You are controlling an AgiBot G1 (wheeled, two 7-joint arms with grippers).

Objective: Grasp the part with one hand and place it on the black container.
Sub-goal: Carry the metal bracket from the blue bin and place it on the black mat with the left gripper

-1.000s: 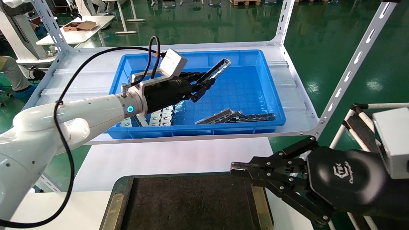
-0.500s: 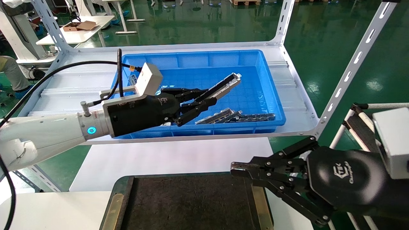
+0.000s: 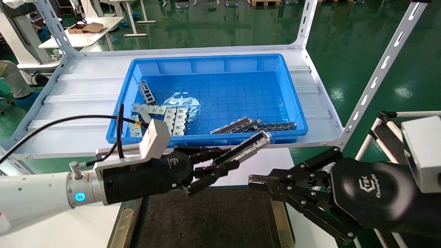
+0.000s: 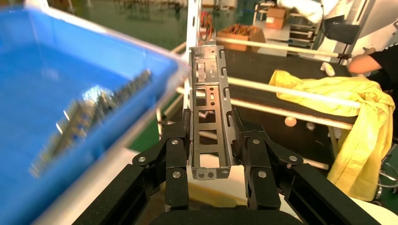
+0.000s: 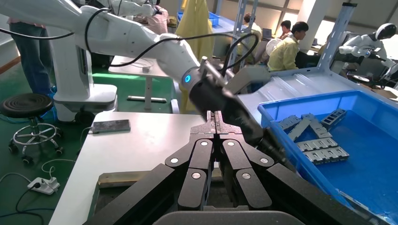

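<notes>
My left gripper (image 3: 220,162) is shut on the part (image 3: 248,146), a long silver-grey channel with rectangular cut-outs. It holds the part in the air above the far edge of the black container (image 3: 206,220), in front of the blue bin. In the left wrist view the part (image 4: 210,112) sits between the two fingers (image 4: 176,154), sticking out forward. My right gripper (image 3: 255,182) is shut and empty, hanging over the container's right edge; its closed tips show in the right wrist view (image 5: 216,123).
The blue bin (image 3: 293,103) stands on a white shelf (image 3: 69,103) and holds flat grey plates (image 3: 172,119), more channels (image 3: 234,125) and a dark slotted strip (image 3: 275,126). Slotted shelf posts (image 3: 379,72) rise on the right. The white table (image 3: 186,168) lies under the container.
My left gripper has carried the part out of the blue bin, back toward me and down, to above the black container's far edge. The right arm has not moved.
</notes>
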